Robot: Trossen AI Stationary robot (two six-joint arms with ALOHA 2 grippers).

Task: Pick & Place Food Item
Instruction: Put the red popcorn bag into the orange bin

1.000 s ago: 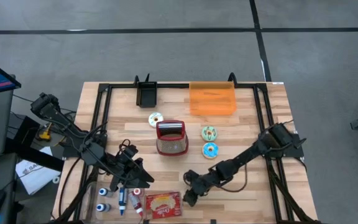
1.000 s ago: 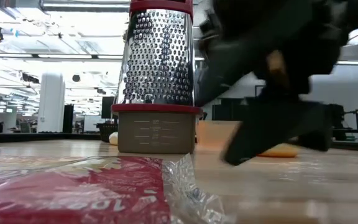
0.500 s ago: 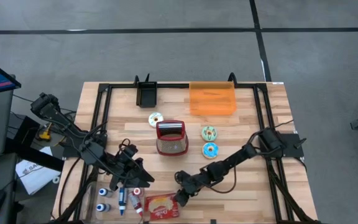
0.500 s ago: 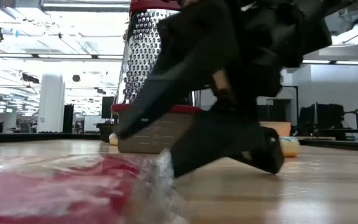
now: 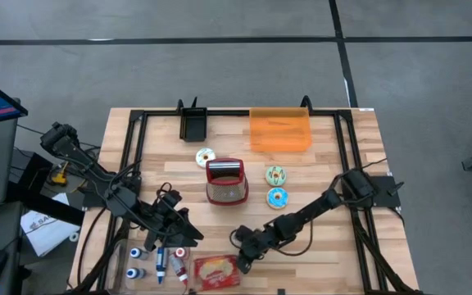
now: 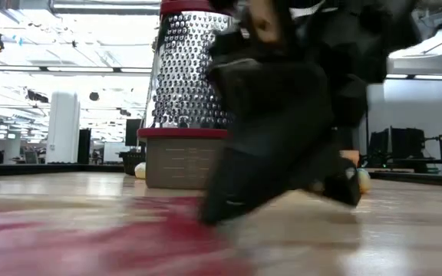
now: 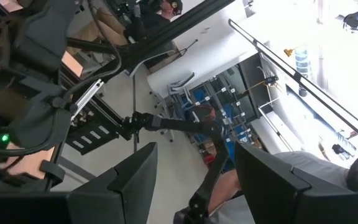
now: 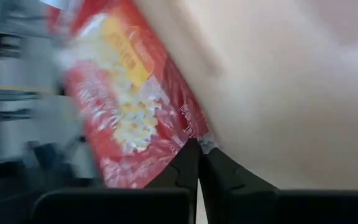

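A red food packet with a yellow picture lies flat on the table near its front edge; it shows large in the right wrist view and as a red blur in the low view. My right gripper is shut at the packet's right edge. My left gripper stands open above the table's near left, pointing level into the room, with nothing between its fingers. My right gripper pinches the packet's clear sealed edge, at its right end, between the two shut fingertips. The fingers slant down from the table's right and far side. The rest of the packet lies on the table.
A red-topped metal grater stands mid-table, just beyond the packet. Round decorated pieces lie around it. An orange bin and a black holder stand at the far edge. Markers and small bottles lie left of the packet.
My right gripper has moved toward the table's left, down to the packet's right edge, and has shut there from wide open. The packet's clear edge has crumpled up at the fingers, and the packet blurs in the low view.
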